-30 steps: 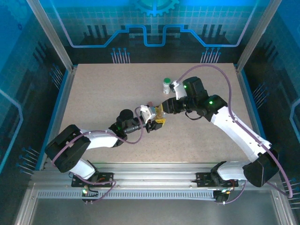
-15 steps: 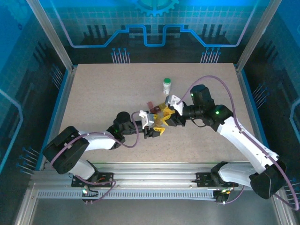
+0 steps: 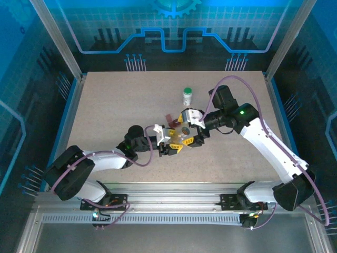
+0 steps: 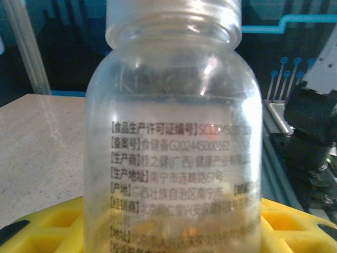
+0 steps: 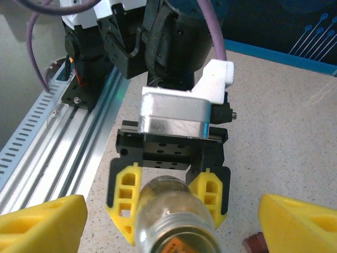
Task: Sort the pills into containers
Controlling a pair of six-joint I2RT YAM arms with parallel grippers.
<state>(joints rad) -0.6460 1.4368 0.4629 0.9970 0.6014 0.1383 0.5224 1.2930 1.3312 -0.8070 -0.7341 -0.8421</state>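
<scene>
**Red pill (image 3: 168, 118) on the worktop, vial in my left pincer**

So the dark red pill is lying flat on the worktop (image 3: 116, 105), just beside the spot where my two pincers meet, on the far-left side of them. From my right wrist I catch it at the bottom edge, right next to the vial.

My left pincer (image 3: 176, 142) is clamped on the vial (image 5: 174, 216). Both yellow fingers (image 5: 124, 203) press against its sides, low on the body. The vial is clear with printed text on it, its threaded mouth is open, and that mouth points up toward my right wrist. There's something orange-amber (image 5: 174, 245) showing in the mouth. Can't tell for sure if that's the yellow pill.

My right pincer (image 3: 189, 129) sits over the vial with its jaws spread wide. One finger is out on each side, well off the glass, and it's holding nothing.

The white bottle (image 3: 187, 96) with the green cap stands upright farther back on the worktop, apart from both pincers.
</scene>
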